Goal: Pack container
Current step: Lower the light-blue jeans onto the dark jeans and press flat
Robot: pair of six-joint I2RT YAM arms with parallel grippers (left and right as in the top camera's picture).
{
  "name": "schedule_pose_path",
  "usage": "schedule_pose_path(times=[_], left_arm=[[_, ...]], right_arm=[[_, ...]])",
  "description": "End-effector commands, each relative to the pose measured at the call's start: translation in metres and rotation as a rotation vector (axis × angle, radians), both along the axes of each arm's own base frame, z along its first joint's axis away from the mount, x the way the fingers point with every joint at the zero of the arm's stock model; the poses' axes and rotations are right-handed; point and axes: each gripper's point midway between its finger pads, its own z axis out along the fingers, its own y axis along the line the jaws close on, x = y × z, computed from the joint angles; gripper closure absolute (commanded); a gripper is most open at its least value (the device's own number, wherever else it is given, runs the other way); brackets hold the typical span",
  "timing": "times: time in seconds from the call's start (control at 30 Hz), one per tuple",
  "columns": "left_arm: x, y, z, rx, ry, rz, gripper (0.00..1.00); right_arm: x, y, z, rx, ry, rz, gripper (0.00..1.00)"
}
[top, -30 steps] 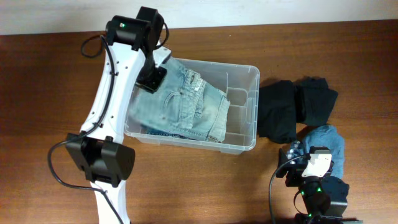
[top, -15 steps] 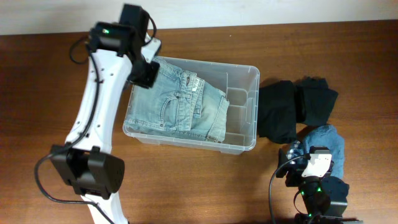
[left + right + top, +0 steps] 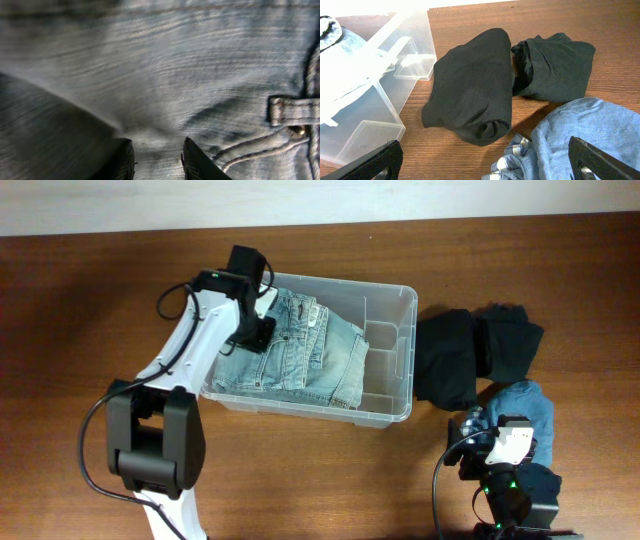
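The container [image 3: 400, 292], a clear rectangular tub, stands mid-table and shows at the left of the right wrist view [image 3: 395, 55]. Folded light-blue jeans [image 3: 310, 355] fill its left and middle part; its right end is bare. My left gripper [image 3: 252, 332] is down on the left part of the jeans. In the left wrist view the denim [image 3: 190, 75] fills the frame, and the gripper [image 3: 157, 160] has its jaws a little apart with flat fabric between them. My right gripper [image 3: 497, 442] is wide open and empty, low over the table [image 3: 487, 165].
Two folded black garments lie right of the tub, one [image 3: 450, 360] [image 3: 472, 90] beside it and one [image 3: 510, 340] [image 3: 555, 65] further right. A blue garment [image 3: 525, 410] [image 3: 590, 135] lies under the right gripper, with checked fabric showing at its edge.
My left arm swung out over the tub's back left corner, then came back in and down onto the jeans. The jeans lie a little flatter. The right arm has not moved.
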Motion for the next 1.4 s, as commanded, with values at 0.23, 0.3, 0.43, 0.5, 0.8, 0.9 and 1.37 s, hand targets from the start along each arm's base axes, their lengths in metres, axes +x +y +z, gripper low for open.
schedule_pose_path(times=[0.23,0.3,0.43,0.5,0.8,0.9,1.37], left_arm=[[0.046,-0.019,0.178,-0.051,-0.401,-0.021,0.63],[0.053,-0.022,0.200,-0.066,-0.462,-0.029,0.61],[0.052,-0.022,0.172,-0.047,-0.390,-0.032,0.60],[0.054,-0.020,0.135,-0.012,-0.314,-0.030,0.60],[0.050,-0.013,-0.030,0.108,0.009,-0.034,0.61],[0.052,-0.012,-0.019,0.122,-0.008,-0.028,0.62],[0.001,0.004,0.135,0.084,-0.052,0.069,0.61]], right_arm=[[0.000,0.000,-0.002,-0.001,0.002,0.000,0.02],[0.000,0.000,-0.002,-0.001,0.002,0.000,0.02],[0.000,0.000,-0.002,-0.001,0.002,0.000,0.01],[0.000,0.000,-0.002,-0.001,0.002,0.000,0.02],[0.000,0.000,-0.002,-0.001,0.002,0.000,0.02],[0.000,0.000,-0.002,-0.001,0.002,0.000,0.02],[0.000,0.000,-0.002,-0.001,0.002,0.000,0.02]])
